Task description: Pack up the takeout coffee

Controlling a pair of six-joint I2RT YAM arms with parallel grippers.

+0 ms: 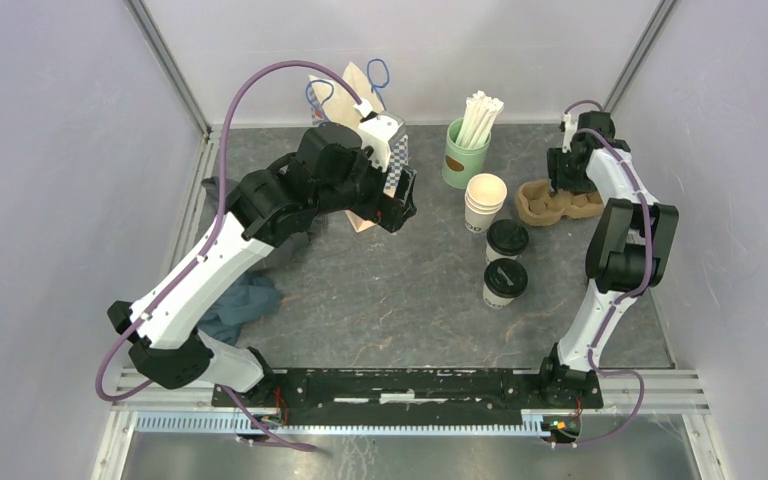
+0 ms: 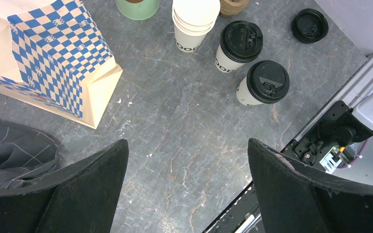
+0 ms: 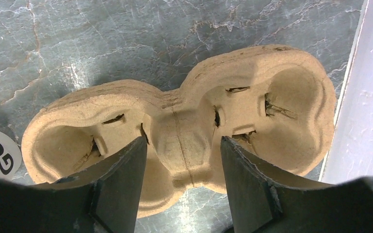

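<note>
Along the bottom of the top view runs a black metal rail (image 1: 410, 385) carrying both arm bases, on a table (image 1: 400, 310) of dark grey, stone-veined surface. At lower left a crumpled blue-grey cloth (image 1: 245, 305) lies beside the left arm.

The left gripper (image 2: 188, 145) hangs wide open over bare tabletop with nothing between its matt black, rough-edged fingers. A dark, faintly checked fabric (image 2: 14, 150) shows at the lower left of its camera view.

The takeout coffee stands right of centre. The nearer lidded cup (image 1: 505, 282) and the farther lidded cup (image 1: 507, 240) are small white paper cylinders with black print and round, glossy black plastic lids. Both are upright and just beside each other. Behind them is a stack of white cups (image 1: 485, 200), nested, unlidded, the top one empty. A loose lid (image 2: 310, 25) lies flat on the table at the upper right of the left wrist view.

At right, the brown carrier (image 3: 291, 111) is fibrous moulded pulp, two rounded wells joined by a narrow bridge, both wells empty. The right gripper (image 3: 182, 143) stands over it with its jaws part-way apart astride the bridge. Whether the pads press on it I cannot tell.

Farther back, a smooth green cup (image 1: 465, 155) holds a bundle of white straws (image 1: 480, 118). At upper left stands a kraft paper bag (image 2: 58, 63) with blue-and-white checked side panels and blue cord handles (image 1: 377, 75). What it holds is hidden.
</note>
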